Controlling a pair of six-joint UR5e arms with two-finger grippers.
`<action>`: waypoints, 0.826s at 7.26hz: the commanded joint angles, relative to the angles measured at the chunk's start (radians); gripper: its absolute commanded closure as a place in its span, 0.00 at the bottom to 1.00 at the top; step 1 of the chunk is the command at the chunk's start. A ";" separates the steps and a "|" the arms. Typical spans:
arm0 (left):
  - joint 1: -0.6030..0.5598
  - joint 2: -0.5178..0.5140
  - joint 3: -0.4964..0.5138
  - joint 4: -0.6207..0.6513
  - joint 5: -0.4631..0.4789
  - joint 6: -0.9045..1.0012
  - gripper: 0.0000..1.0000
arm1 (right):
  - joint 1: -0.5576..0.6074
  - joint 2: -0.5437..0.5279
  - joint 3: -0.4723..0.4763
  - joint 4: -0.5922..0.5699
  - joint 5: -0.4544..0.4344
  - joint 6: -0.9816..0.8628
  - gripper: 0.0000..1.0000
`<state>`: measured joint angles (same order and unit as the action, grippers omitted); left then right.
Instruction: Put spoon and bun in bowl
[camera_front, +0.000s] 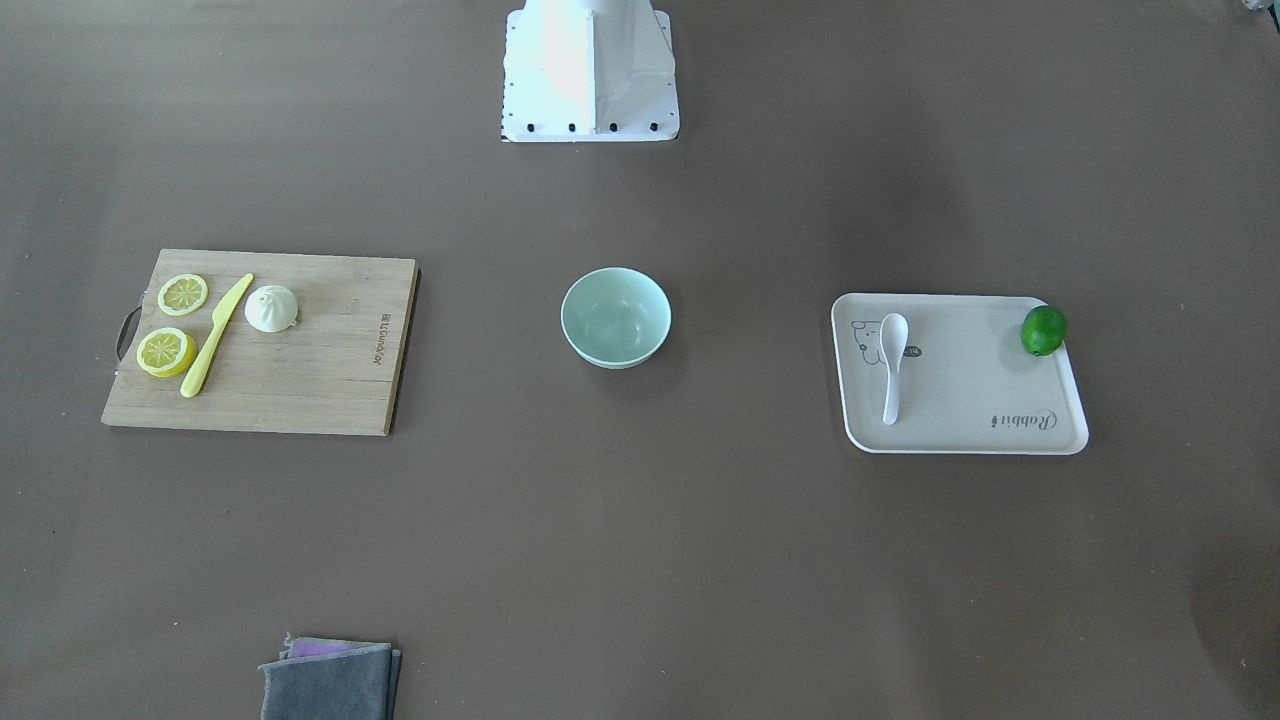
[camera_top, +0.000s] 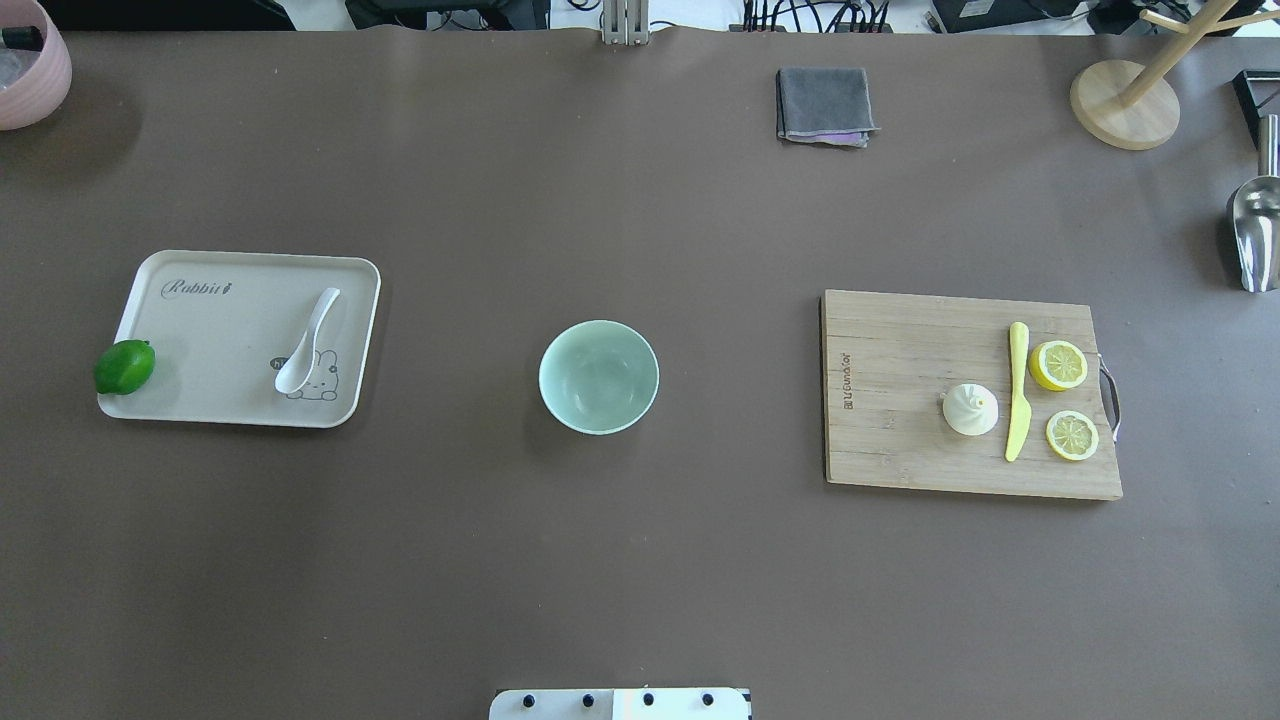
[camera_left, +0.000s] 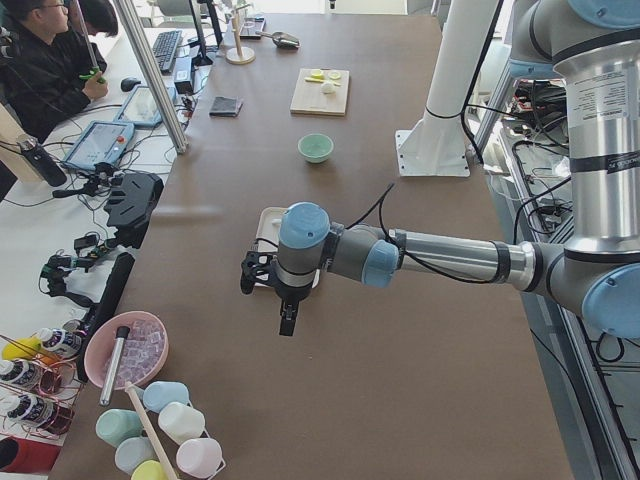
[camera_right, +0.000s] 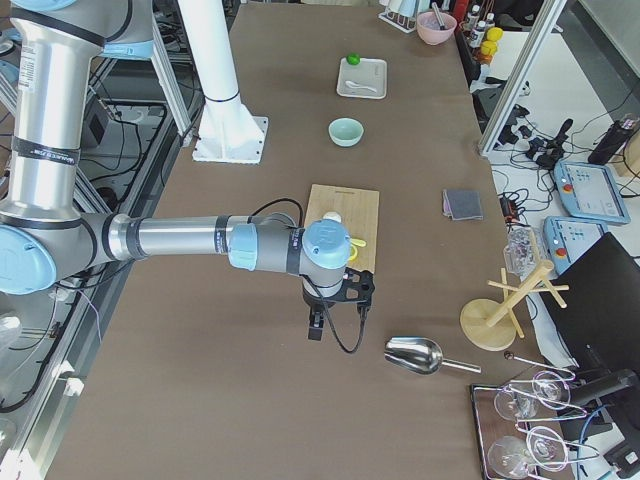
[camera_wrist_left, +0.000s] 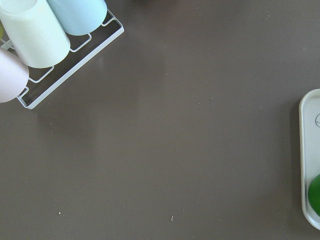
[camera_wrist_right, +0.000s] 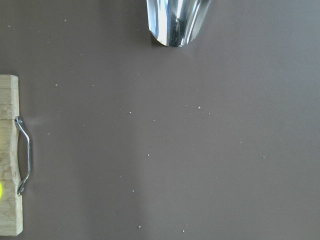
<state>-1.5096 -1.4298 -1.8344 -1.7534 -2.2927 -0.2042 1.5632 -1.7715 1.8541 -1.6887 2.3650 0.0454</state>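
Matte brown table (camera_top: 640, 560) is centred by a smooth, round mint bowl (camera_top: 598, 377). At nine o'clock a glossy white spoon (camera_top: 305, 345) is laid on a beige tray (camera_top: 200, 330); at three, a pleated domed bun (camera_top: 970, 410) on a wooden board (camera_top: 900, 400). Whether the left gripper (camera_left: 286, 322) and right gripper (camera_right: 315, 328) are open cannot be told.

spoon (camera_top: 311, 340) on tray (camera_top: 220, 350), bun (camera_top: 970, 410) on board (camera_top: 900, 420)

**Six cameras, one table**

Overhead looks forward and down from behind the base (camera_top: 620, 703); the front camera faces it steeply. Both share bowl (camera_top: 598, 376), tray (camera_top: 220, 340) and cutting board (camera_top: 900, 430). I get side views along the table (camera_left: 400, 340) from each end. Wrist cameras look straight down, close: left catches the tray's edge, right the board's handle (camera_wrist_right: 22, 155).
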 joint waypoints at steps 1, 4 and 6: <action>0.114 -0.123 0.003 -0.003 -0.025 -0.004 0.02 | -0.014 0.036 0.005 0.004 0.017 0.013 0.00; 0.244 -0.279 0.004 -0.050 -0.034 -0.137 0.02 | -0.046 0.142 0.010 0.012 0.063 0.004 0.00; 0.345 -0.342 0.044 -0.075 -0.024 -0.240 0.02 | -0.054 0.144 0.005 0.014 0.118 0.004 0.00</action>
<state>-1.2240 -1.7306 -1.8141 -1.8145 -2.3209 -0.3603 1.5161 -1.6352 1.8617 -1.6771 2.4509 0.0488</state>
